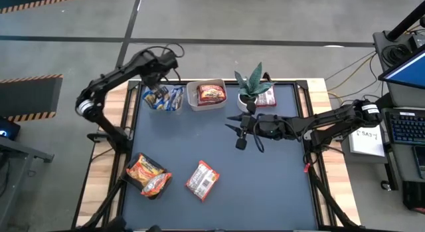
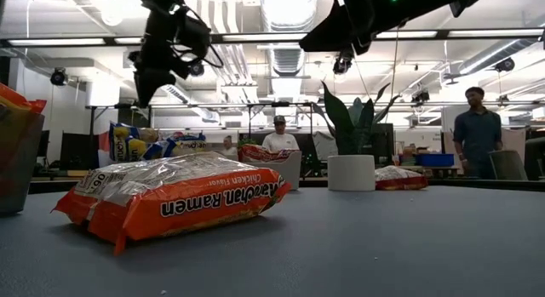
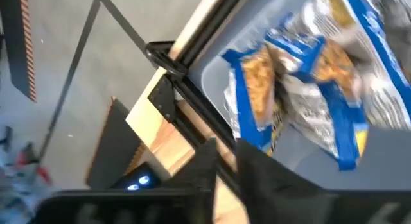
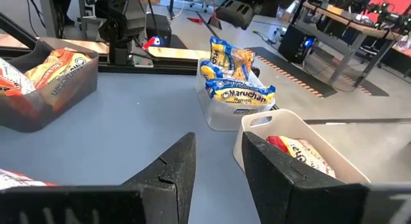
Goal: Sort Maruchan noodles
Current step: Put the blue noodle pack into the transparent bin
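Currently you have the left gripper (image 1: 161, 78) raised above the far left corner of the grey mat (image 1: 265, 192), over the tub of blue-yellow packets (image 1: 164, 98). Its wrist view shows the two dark fingers (image 3: 257, 179) standing almost together with nothing between them (the blue-yellow packets lie inside the tub beyond the fingertips).

You have the right gripper (image 1: 232, 122) extended across the mat from the right edge, hovering above bare mat near the middle of the far half. Its fingers (image 4: 173, 166) stand a little apart and hold nothing.

Locate the noodles as follows:

- Blue-yellow packets: in the clear tub at the far edge, left of centre.
- Dark red-and-white packets (image 1: 211, 93): in the second tub (image 1: 192, 99), just beside the first toward the right.
- One more red-and-white packet (image 1: 267, 98): on the mat at the far edge, just right of the potted plant (image 1: 251, 86).
- Orange packets (image 1: 145, 171): in a dark container near the left edge of the near half, with another packet (image 1: 157, 185) touching them.
- Loose red-and-white packet (image 1: 202, 179): flat on the mat, near the middle of the near half.

In the low view, two people (image 2: 477, 131) stand in the room beyond the table.
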You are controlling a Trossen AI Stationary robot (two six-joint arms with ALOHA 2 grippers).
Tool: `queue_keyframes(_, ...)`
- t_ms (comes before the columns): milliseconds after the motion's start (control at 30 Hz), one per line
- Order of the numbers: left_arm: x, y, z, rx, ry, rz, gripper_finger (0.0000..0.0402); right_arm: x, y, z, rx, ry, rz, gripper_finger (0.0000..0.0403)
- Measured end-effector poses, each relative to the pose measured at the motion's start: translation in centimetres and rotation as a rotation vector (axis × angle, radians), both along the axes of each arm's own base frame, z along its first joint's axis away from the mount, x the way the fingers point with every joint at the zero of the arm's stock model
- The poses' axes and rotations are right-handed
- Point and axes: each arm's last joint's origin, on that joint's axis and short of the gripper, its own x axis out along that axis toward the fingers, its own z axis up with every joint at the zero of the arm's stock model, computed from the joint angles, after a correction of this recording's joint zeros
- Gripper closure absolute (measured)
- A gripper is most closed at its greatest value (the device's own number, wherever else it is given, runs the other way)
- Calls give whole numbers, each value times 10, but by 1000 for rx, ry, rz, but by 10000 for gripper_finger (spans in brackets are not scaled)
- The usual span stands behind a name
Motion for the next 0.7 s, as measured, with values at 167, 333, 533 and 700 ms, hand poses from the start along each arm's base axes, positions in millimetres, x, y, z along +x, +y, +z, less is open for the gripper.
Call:
queue_keyframes(167, -12, -4, -12, 155, -153, 140, 386, -1, 0, -3, 27, 0, -7, 287)
queue_keyframes(333, -23, -14, -42, 288, -258, 212, 398, -1, 0, -4, 36, 0, -9, 287)
queue_keyframes(533, -33, -25, -76, 362, -380, 286, 400, -1, 0, -4, 44, -2, -11, 287)
queue_keyframes(700, -38, -30, -92, 383, -409, 298, 401, -1, 0, -4, 66, -9, -17, 287)
